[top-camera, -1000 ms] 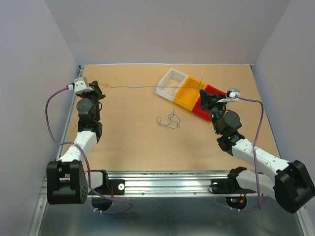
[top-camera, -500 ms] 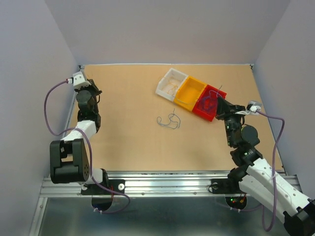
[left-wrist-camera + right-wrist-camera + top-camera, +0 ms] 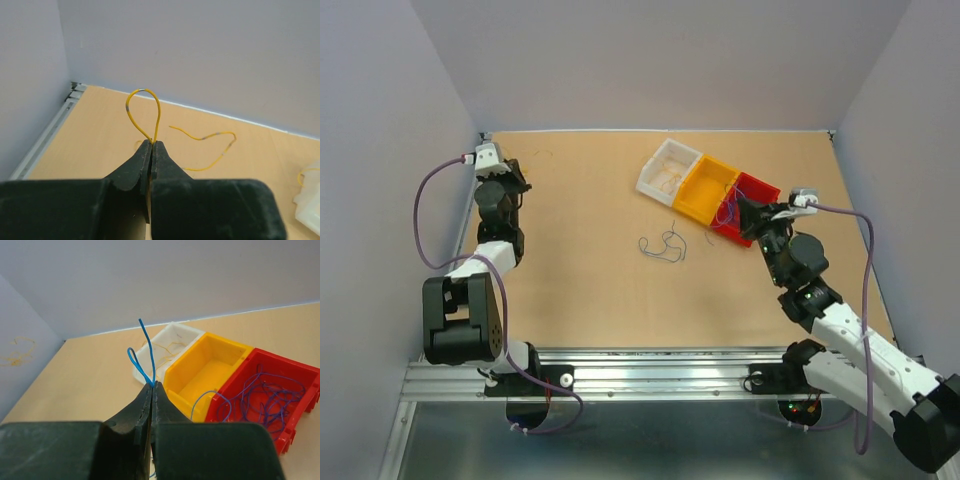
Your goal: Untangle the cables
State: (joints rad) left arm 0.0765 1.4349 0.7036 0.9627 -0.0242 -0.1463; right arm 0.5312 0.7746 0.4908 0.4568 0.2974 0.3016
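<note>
My left gripper [image 3: 512,178] is at the table's far left back corner, shut on a thin yellow wire [image 3: 142,107] that loops up out of the fingertips [image 3: 151,145]; its free end trails over the table [image 3: 215,145]. My right gripper [image 3: 734,207] is over the near edge of the red bin [image 3: 757,192], shut on a thin blue wire [image 3: 142,357] that loops above its tips [image 3: 152,385]. A small tangle of dark blue and pale wires [image 3: 665,246] lies loose mid-table, apart from both grippers.
Three bins stand in a diagonal row at the back right: white [image 3: 658,165] with yellow strands, yellow [image 3: 705,190], and red [image 3: 300,372] holding several blue wires. Walls close the left, back and right sides. A metal rail runs along the left edge [image 3: 45,145].
The taut wire stretched between the grippers is gone. My left gripper stayed in the far left corner. My right gripper swung away to the right, then returned to the red bin.
</note>
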